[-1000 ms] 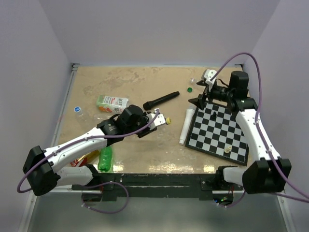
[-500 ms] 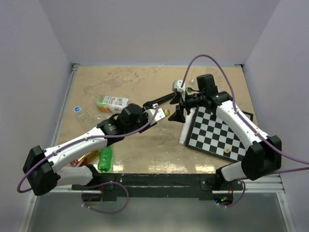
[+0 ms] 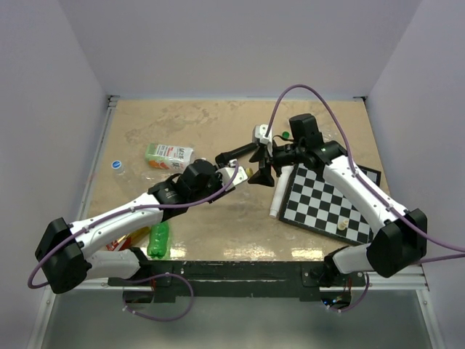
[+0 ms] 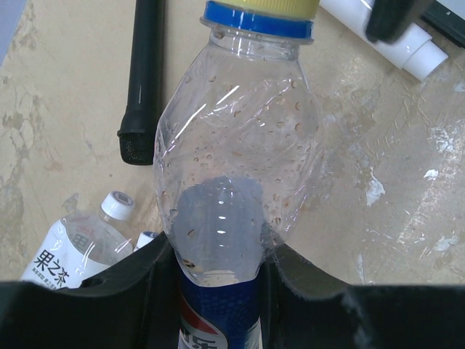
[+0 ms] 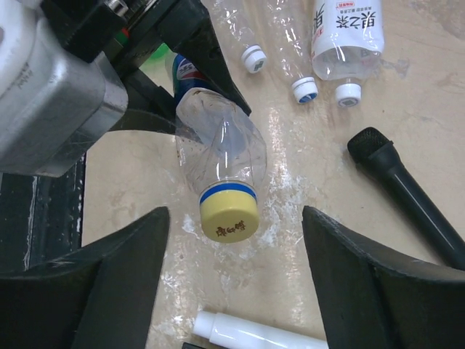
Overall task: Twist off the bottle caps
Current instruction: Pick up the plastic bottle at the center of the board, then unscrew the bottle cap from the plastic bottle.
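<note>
Right gripper [image 3: 260, 169] swung in from over the chessboard [image 3: 328, 202]; its jaws now straddle the yellow cap [image 5: 229, 217], spread and not touching. Left gripper [image 3: 235, 177] clamps the Pepsi bottle [image 4: 236, 145] mid-table, cap facing right. Next, probably: close squarely on the cap, then twist.

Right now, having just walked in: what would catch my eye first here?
A crinkled Pepsi bottle is clamped mid-table in the left jaws. Its yellow cap points at the right jaws, which stand open on either side of it, not touching. A chessboard lies to the right.
</note>
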